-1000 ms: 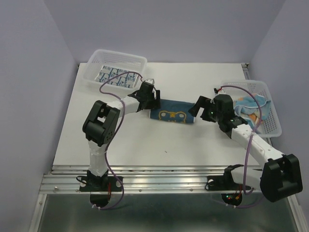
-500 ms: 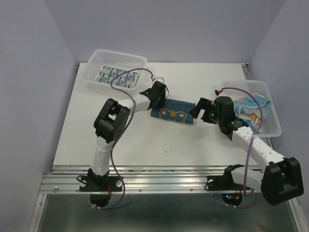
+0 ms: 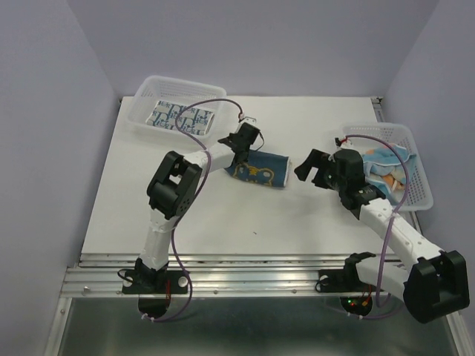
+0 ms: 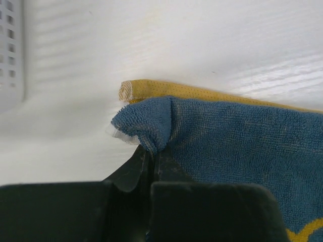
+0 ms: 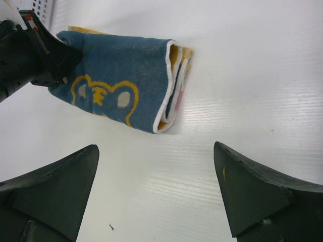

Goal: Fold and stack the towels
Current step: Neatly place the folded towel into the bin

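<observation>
From above and behind the arm bases [image 3: 156, 280] we look down over the whole worktop [image 3: 297, 215], its far edge at the top. Our left wrist view sits very close and angled down at the surface, facing one corner of the blue towel [image 4: 227, 131]. Our right wrist view looks down steeply from farther back, toward the far left corner. All three share that towel.

Left gripper [image 3: 248, 150] pinches one end of the navy towel [image 3: 263, 170]; right gripper [image 3: 310, 165], fingers spread, sits just beside its opposite end.
</observation>
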